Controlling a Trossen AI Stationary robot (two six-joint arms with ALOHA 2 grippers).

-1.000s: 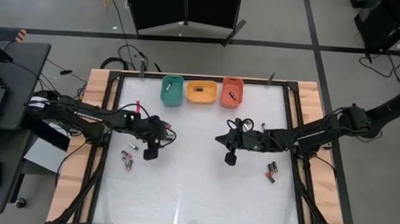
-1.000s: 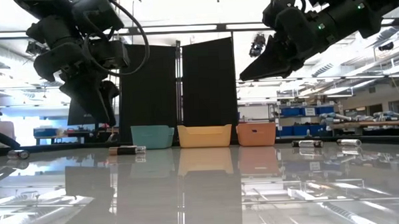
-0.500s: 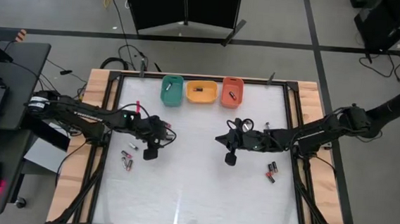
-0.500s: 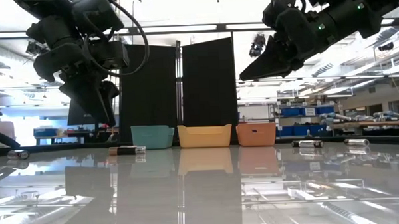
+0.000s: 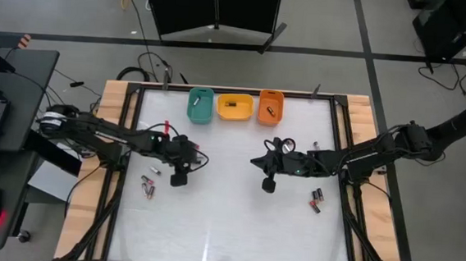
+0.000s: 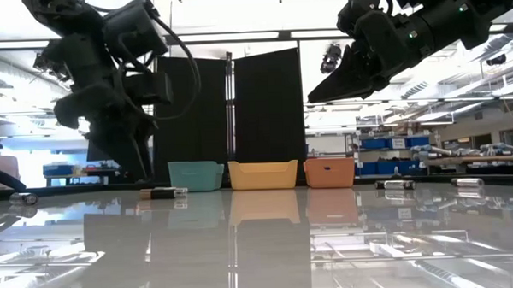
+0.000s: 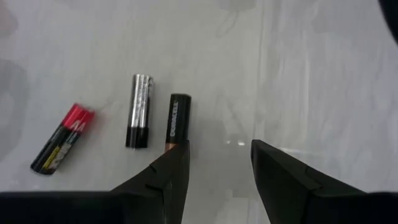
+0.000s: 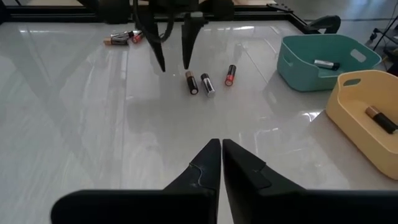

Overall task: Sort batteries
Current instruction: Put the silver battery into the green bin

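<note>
Three batteries lie side by side on the white table under my left gripper (image 7: 217, 155): a red-and-black one (image 7: 62, 138), a silvery one (image 7: 140, 111) and a black one (image 7: 178, 121). The left gripper is open and points down just above the table (image 6: 140, 172), one fingertip by the black battery's near end. More batteries lie near the left edge (image 5: 148, 187) and the right edge (image 5: 317, 200). My right gripper (image 8: 221, 149) is shut and empty, hanging above the table's middle (image 5: 269, 185). The right wrist view shows the same three batteries (image 8: 207, 83).
A green tray (image 5: 200, 105), a yellow tray (image 5: 235, 107) and an orange-red tray (image 5: 270, 107) stand in a row at the far edge, each with a battery inside. The nearest third of the table (image 5: 225, 237) is bare. Cables loop beside both arms.
My left gripper has come down toward the table and shifted slightly toward the table's right, over the three batteries. One battery on the table's right has rolled farther right; the other batteries and my right arm have kept still.
</note>
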